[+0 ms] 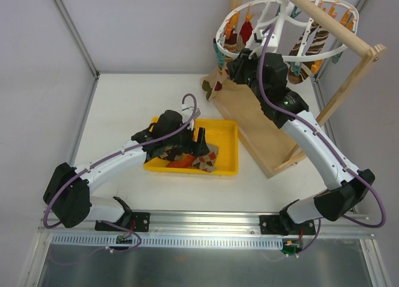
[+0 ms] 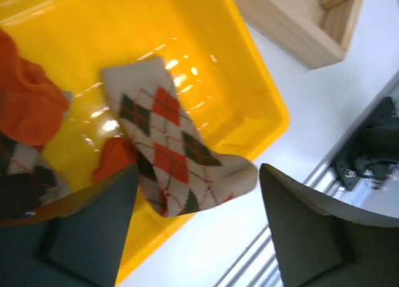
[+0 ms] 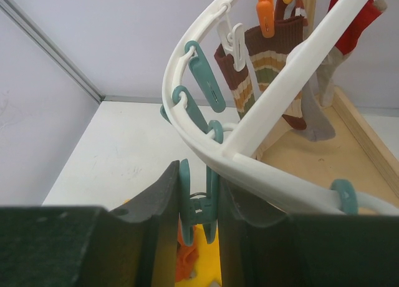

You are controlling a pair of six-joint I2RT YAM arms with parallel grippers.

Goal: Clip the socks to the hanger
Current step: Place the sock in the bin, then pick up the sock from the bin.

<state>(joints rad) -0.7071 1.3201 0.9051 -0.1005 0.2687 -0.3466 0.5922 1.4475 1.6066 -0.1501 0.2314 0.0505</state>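
Note:
The white ring hanger (image 1: 333, 50) hangs from a wooden rod at the back right, with several socks clipped to it (image 3: 249, 68). My right gripper (image 1: 237, 65) is up at the ring's near-left edge (image 3: 274, 187), shut on a teal clothespin (image 3: 198, 203) that is squeezed between its fingers. My left gripper (image 2: 198, 170) hovers open over the near right part of the yellow tray (image 2: 249, 68). Below its spread jaws an argyle sock (image 2: 168, 143) lies draped over the tray's rim. Orange-red socks (image 2: 25, 106) lie beside it.
The wooden stand's base board (image 1: 249, 112) lies right of the tray, and its rod (image 1: 330, 25) crosses above the hanger. Grey walls enclose the table at the back and sides. A metal rail (image 2: 368, 156) runs along the near edge.

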